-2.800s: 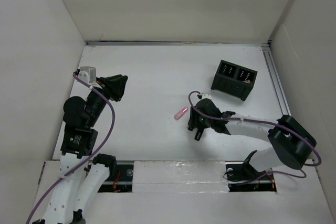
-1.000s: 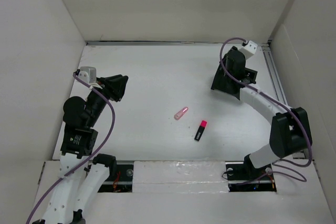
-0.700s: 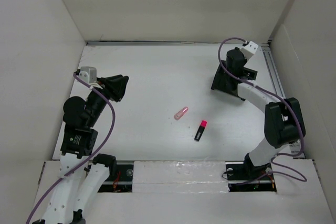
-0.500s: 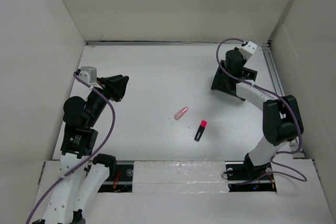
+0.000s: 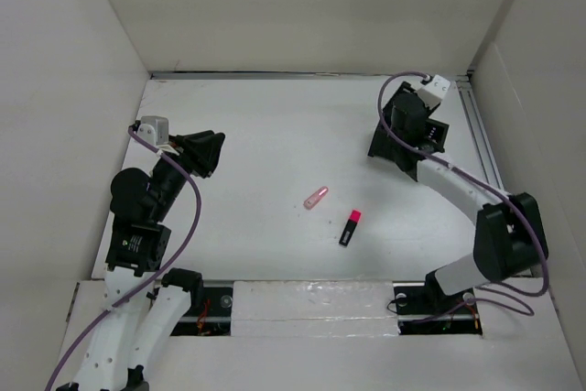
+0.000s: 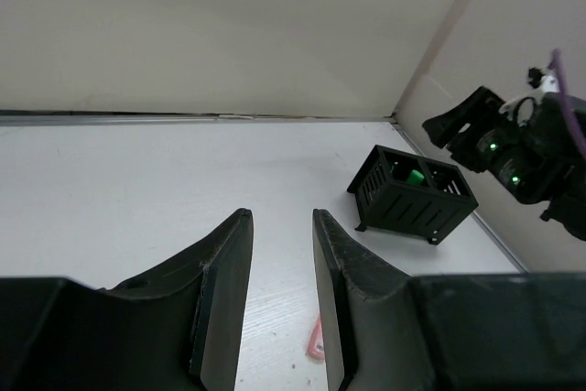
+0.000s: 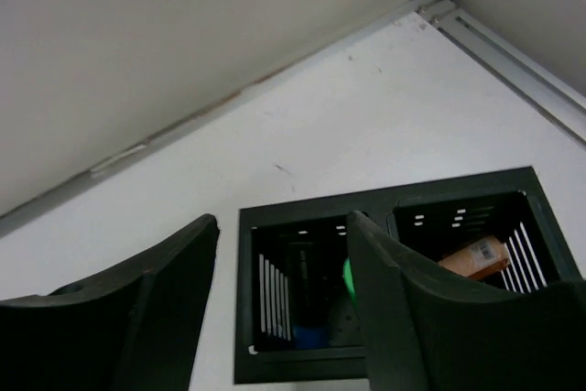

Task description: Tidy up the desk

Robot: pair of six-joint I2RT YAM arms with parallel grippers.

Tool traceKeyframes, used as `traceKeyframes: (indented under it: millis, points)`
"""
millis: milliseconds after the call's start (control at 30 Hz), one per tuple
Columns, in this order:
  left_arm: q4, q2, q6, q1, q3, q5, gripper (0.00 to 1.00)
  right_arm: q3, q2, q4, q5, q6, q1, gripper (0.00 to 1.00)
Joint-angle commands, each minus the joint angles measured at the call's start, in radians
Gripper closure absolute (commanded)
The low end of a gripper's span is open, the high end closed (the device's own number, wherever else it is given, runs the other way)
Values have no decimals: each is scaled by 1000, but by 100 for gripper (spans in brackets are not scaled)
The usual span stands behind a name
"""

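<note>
Since the earliest view, we see the right arm gone from the middle of the desk [image 5: 265, 135] to the far right corner, and its tool is now about half open and closing. We now find the right tool [image 7: 282, 220] hanging over the black organizer box [image 6: 412, 203], fingers well apart with nothing between them. Through its wrist camera we look down into the box's two compartments: the left one holds a green thing [image 7: 348, 276] with something blue under it, and the right one holds an orange piece [image 7: 472, 258] with a barcode label.

The left arm has not shifted. We see the left tool [image 6: 279, 217] raised over the left side of the desk, its fingers a narrow gap apart and empty.

The desk lies flat and white beneath both arms, closed in by white walls [image 5: 302, 6]. Near its middle we see a black marker with a red end [image 5: 350, 227], and just beside it, not touching, a small pink cap [image 5: 316, 197].
</note>
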Motion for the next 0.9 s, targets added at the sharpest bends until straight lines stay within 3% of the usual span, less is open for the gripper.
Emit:
traceKeyframes:
  millis: [0,67,100,133,167,233,300,333,367,400,467,500,600,867]
  points:
    - [54,-11,1,-1,-10,9,71,-10,-123,-29,-53,42,45,40]
    - [52,-11,4,-1,-12,3,71,-36,-172,-60,-91,95,110,56]
    - [49,-11,4,-1,-10,0,71,-81,-184,-65,-106,115,137,86]
    - [49,-11,4,-1,-10,3,71,-108,-196,-63,-132,135,191,95]
    - [49,-11,4,-1,-10,4,71,-133,-206,-62,-202,157,217,100]
    - [52,-16,4,-1,-10,9,71,-193,-212,-65,-276,178,269,100]
    - [48,-17,4,-1,-8,0,71,-205,-201,-118,-314,177,343,95]
    - [48,-20,4,-1,-8,1,71,-201,-166,-243,-317,182,372,83]
    - [48,-27,4,-1,-8,1,71,-201,-166,-244,-326,185,381,83]
    - [52,-30,2,-1,-8,4,71,-202,-154,-297,-338,183,381,65]
    - [54,-31,4,-1,-10,3,70,-228,-132,-318,-381,179,395,45]
    - [51,-30,4,-1,-10,3,71,-239,-126,-315,-402,182,407,40]
    - [52,-33,5,-1,-10,6,70,-274,-95,-271,-461,198,435,33]
    - [51,-28,7,-1,-8,3,71,-228,21,-189,-580,237,460,27]
